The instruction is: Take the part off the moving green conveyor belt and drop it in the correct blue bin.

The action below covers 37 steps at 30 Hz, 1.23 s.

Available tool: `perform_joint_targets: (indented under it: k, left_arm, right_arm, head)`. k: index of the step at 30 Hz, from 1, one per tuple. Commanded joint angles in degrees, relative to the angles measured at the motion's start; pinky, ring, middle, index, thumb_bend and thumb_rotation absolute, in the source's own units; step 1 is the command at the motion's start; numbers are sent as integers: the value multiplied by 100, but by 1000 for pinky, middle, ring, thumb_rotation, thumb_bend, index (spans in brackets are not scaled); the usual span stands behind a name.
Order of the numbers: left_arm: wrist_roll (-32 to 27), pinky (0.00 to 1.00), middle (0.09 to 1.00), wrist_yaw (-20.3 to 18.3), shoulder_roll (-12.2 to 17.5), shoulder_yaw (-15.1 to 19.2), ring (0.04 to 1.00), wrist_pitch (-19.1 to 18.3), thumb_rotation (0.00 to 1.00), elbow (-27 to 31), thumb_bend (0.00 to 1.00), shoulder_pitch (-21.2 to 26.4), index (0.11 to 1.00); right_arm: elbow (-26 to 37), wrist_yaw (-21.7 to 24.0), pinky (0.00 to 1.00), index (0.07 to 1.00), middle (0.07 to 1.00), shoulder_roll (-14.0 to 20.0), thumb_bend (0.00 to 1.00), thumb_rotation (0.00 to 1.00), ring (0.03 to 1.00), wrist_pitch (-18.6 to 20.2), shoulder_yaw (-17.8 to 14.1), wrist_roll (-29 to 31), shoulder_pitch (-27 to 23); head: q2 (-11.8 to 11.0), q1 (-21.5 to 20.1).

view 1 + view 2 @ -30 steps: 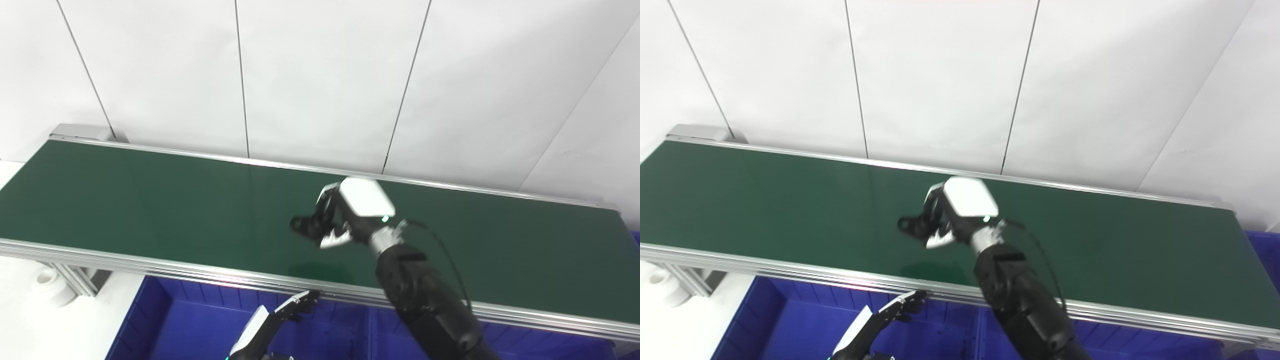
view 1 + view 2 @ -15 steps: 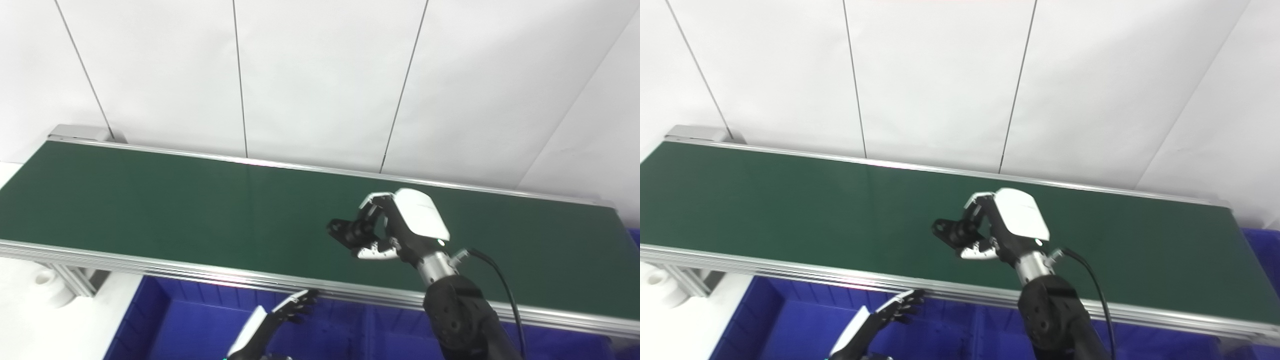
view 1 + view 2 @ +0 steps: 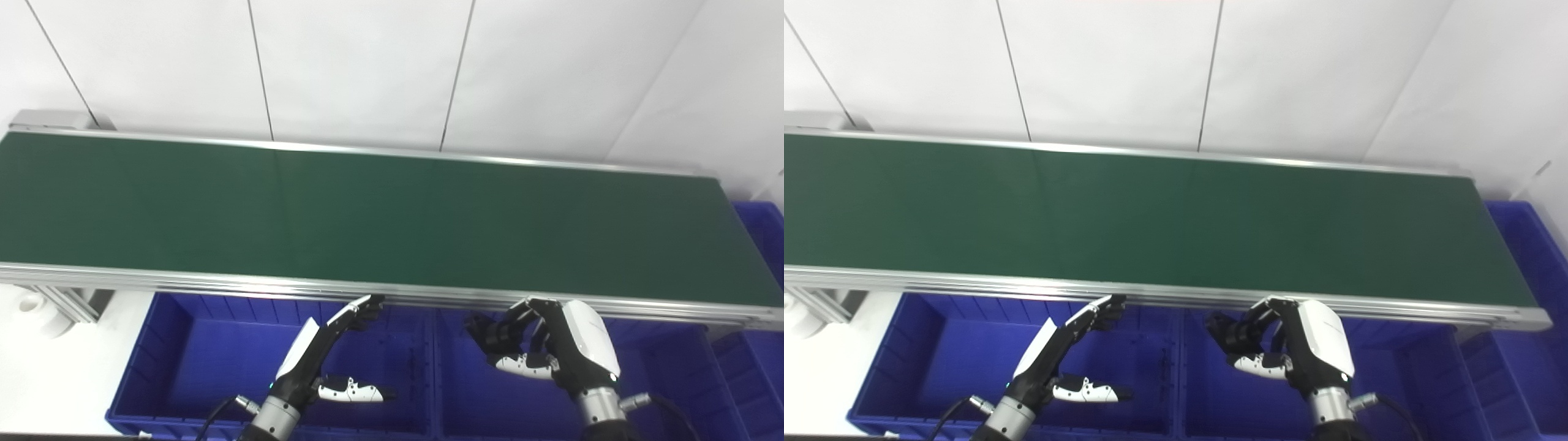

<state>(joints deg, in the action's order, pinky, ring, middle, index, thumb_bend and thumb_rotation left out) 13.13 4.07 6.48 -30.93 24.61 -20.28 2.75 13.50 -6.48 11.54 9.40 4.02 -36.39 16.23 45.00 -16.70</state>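
Right hand (image 3: pixel 554 346) lower right over middle blue bin (image 3: pixel 465 404), fingers curled around a small black part (image 3: pixel 490 331); left hand (image 3: pixel 324 361) lower centre, fingers apart, holding nothing; green conveyor belt (image 3: pixel 367 214) bare.

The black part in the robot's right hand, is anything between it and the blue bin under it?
No. The right hand holds the black part directly over the open blue bin, and nothing visible lies between them.

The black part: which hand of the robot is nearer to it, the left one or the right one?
Right. The right hand is closed around the black part, above the middle blue bin. The left hand is open over the left blue bin, apart from the part.
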Motion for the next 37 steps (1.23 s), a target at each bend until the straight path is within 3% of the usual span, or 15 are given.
perform_joint_targets:
  k: [1,6,7,8,10,12,14,16,21,26,32,34,37]
  left_arm:
    - [99,763,851,-92,-45,124,819,203,238,213,722,-20,867]
    - [117,769,851,-242,-101,284,824,218,219,207,725,-45,867]
    - [130,769,852,-255,-107,302,825,222,224,198,725,-43,867]
    - [135,766,852,-272,-112,323,823,223,228,186,726,-41,868]
    - [142,762,852,-316,-121,363,821,222,230,185,727,-43,868]
    - [144,762,854,-353,-125,394,823,224,229,186,726,-46,869]
    - [127,755,854,-381,-128,414,819,227,223,185,726,-48,871]
    - [111,760,853,-396,-136,437,820,227,214,179,728,-55,869]
    - [119,769,858,-430,-137,470,825,228,218,190,730,-68,873]
    - [108,744,851,-469,-150,503,807,225,223,224,726,-104,873]
    - [66,740,849,-537,-178,557,807,228,215,292,727,-153,871]
    - [74,746,850,-558,-193,574,810,226,214,332,727,-176,872]
    - [67,749,852,-577,-213,590,814,224,213,385,727,-215,873]
  right_arm:
    - [-268,-487,201,500,439,-30,517,0,295,-573,-164,176,135]
    - [-819,-814,225,512,405,-46,513,0,315,-716,-270,230,200]
    - [-898,-825,338,512,442,-26,516,0,430,-720,-263,229,196]
    - [-999,-646,483,507,562,39,511,51,564,-618,-237,311,184]
    - [-1151,-400,596,502,676,141,504,106,665,-489,-174,408,154]
    - [-1237,-202,722,755,807,209,535,319,798,-371,-99,427,103]
    - [-1217,-65,784,853,887,216,567,459,882,-239,-51,417,69]
    - [-1207,-8,829,888,927,192,586,537,929,-220,-24,448,45]
    - [-1075,-29,872,889,929,117,614,594,944,-289,48,425,58]
    - [-742,-171,877,868,904,-35,631,540,927,-550,60,503,197]
    - [-368,-420,817,845,864,-281,626,454,869,-895,254,432,333]
    - [-318,-412,811,838,851,-379,619,423,859,-1070,365,573,351]
    - [-608,-439,741,829,796,-487,592,315,800,-1764,478,1055,291]
  head:
    - [10,3]
    - [26,-6]
    - [26,-6]
    - [16,-4]
    - [19,16]
    - [16,22]
    - [5,21]
    - [10,21]
    - [11,-17]
    - [21,-5]
    - [46,37]
    - [62,82]
    - [106,171]
